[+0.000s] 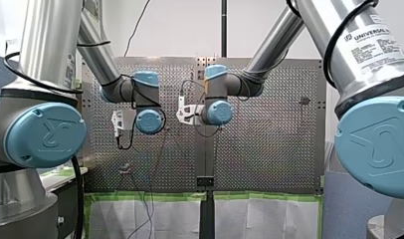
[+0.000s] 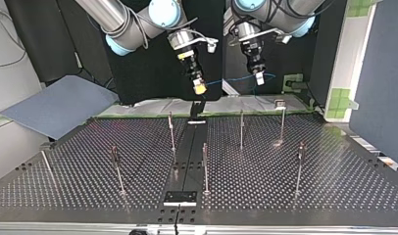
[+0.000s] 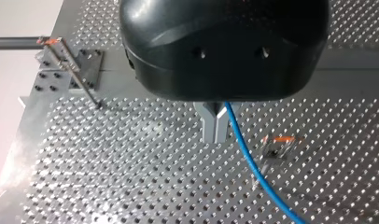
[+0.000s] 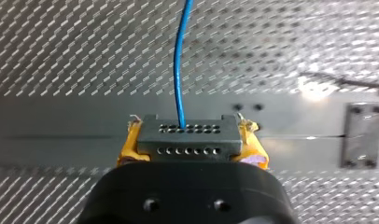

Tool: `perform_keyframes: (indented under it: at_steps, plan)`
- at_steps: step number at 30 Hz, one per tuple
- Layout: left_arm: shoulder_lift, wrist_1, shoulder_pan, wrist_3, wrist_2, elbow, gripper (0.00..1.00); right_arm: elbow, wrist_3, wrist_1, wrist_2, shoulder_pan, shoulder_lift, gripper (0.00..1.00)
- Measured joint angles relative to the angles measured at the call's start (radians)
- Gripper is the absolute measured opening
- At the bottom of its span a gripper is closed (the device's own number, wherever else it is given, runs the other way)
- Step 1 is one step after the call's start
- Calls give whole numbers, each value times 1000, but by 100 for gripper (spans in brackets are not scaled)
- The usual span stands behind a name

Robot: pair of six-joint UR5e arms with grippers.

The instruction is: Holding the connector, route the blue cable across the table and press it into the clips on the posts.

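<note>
Front view: a white label [image 1: 376, 40] reads "UNIVERSAL". Top view: slim metal posts [image 2: 205, 166] stand on the perforated steel counter [image 2: 310, 196]. Left wrist view: my left pincer [image 3: 216, 135] is narrow, the thin blue cable [image 3: 253, 165] alongside. Right wrist view: my right pincer [image 4: 190, 149] clamps the dark, hole-dotted rectangular connector [image 4: 187, 135] between yellow pads [image 4: 127, 147], over the counter's smooth middle strip.

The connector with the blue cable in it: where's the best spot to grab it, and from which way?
Pinch its two short ends, coming from behind, opposite the holed face. The connector is a flat-sided black block, so those ends give the jaws square faces, and the blue cable leaving the front stays free. My right gripper holds it this way.
</note>
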Motion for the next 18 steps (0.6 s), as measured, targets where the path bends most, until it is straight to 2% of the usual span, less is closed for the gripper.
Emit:
perform_keyframes:
  at_steps: [6,12,18]
  plan:
    - [51,-51,50,-2,36,1,0,-48,33,48,-48,-1,-11,0]
    - [105,-106,82,-17,41,3,0,-105,39,106,-78,3,27,0]
    - [160,-160,99,-22,44,17,0,-158,49,158,-102,-1,38,0]
